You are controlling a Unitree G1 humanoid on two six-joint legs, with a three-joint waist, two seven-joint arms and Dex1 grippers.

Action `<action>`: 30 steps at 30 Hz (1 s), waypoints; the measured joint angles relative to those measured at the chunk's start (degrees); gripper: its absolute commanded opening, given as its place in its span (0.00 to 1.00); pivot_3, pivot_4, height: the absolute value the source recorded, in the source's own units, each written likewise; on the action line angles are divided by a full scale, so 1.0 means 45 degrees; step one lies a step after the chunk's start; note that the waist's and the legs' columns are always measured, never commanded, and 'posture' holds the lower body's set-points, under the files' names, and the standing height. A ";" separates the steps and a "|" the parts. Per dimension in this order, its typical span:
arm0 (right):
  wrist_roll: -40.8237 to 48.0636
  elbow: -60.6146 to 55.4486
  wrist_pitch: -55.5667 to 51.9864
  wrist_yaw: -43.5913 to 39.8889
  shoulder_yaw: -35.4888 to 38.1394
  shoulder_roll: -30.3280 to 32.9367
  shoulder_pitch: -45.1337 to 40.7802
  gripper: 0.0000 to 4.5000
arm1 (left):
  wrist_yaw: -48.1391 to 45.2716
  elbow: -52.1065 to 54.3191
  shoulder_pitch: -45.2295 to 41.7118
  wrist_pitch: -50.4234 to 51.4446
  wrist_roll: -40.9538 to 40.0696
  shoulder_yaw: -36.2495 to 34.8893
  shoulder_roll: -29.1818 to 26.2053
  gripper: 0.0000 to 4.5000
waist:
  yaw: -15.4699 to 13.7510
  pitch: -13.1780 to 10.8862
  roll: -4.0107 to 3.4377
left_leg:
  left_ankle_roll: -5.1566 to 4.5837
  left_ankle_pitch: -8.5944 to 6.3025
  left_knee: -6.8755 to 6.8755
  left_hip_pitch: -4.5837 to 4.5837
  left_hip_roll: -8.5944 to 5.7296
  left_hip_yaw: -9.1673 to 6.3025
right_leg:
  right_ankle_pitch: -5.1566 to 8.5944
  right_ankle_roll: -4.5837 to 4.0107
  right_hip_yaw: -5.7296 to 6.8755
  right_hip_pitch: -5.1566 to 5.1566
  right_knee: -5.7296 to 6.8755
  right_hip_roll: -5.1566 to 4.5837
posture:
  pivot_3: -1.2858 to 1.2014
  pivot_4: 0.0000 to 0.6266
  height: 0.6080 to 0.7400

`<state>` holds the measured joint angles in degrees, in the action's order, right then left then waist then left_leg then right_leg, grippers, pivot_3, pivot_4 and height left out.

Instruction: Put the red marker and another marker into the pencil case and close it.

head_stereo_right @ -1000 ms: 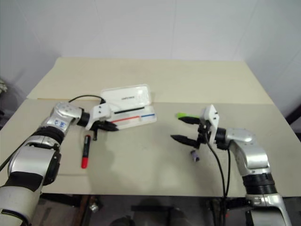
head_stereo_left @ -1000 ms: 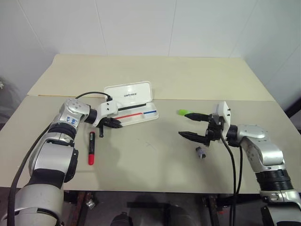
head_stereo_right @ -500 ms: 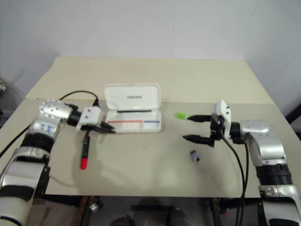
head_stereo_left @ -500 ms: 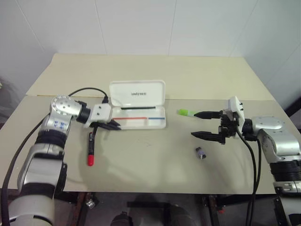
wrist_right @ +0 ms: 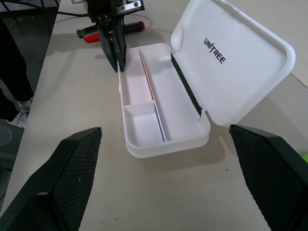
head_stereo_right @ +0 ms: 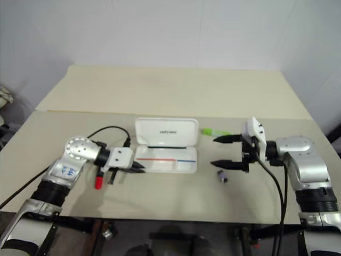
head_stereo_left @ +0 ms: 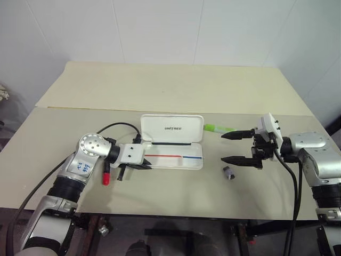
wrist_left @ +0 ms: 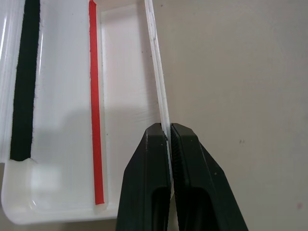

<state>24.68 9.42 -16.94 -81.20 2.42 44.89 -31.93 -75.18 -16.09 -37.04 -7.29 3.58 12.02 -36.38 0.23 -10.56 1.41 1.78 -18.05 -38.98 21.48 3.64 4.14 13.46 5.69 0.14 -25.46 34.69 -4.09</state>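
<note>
I see the white pencil case (head_stereo_left: 171, 143) with dark lettering and a red and blue stripe inside, the red marker (head_stereo_left: 106, 176), a light green marker (head_stereo_left: 214, 128), and the beige counter (head_stereo_left: 170, 90).

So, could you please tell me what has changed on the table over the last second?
The left claw, still shut on the front wall of the pencil case, has dragged the open case rightward and toward the robot, squaring it up beside the light green marker. The right claw stays open; the red marker and grey stub have not moved.
</note>
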 measured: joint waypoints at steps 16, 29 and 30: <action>-0.0271 0.0051 0.0375 0.0650 0.0000 -0.0226 0.0197 1.00 | 0.0201 0.0072 0.0096 0.0261 -0.0210 0.0469 0.0085 0.40 | -0.0029 0.0000 0.0000 | -0.0007 -0.0004 -0.0003 -0.0012 -0.0002 0.0036 | -0.0005 0.0008 -0.0064 0.0000 -0.0007 0.0018 | 0.52 0.24 1.00; -0.0429 0.0832 0.0775 0.0601 -0.0006 -0.0612 -0.0289 1.00 | 0.0095 0.1893 0.0398 0.1115 -0.0801 0.0484 -0.0088 1.00 | -0.0019 0.0000 0.0000 | -0.0017 -0.0010 -0.0002 -0.0017 0.0000 0.0056 | -0.0010 0.0016 -0.0091 0.0000 -0.0014 0.0024 | 0.52 0.24 1.00; -0.0433 0.0927 0.0794 0.0589 -0.0008 -0.0626 -0.0307 1.00 | 0.0155 0.2077 0.0443 0.1201 -0.0857 0.0471 -0.0108 1.00 | -0.0018 0.0000 0.0000 | -0.0019 -0.0011 -0.0002 -0.0017 0.0000 0.0056 | -0.0010 0.0016 -0.0091 -0.0001 -0.0014 0.0024 | 0.52 0.24 1.00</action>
<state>22.73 13.59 -13.36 -78.55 2.39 42.07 -33.31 -74.48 -6.74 -35.05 -1.89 -0.28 14.13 -36.87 0.15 -10.56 1.41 1.70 -18.10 -38.99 21.40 3.64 4.40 13.42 5.76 -0.27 -25.46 34.63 -3.98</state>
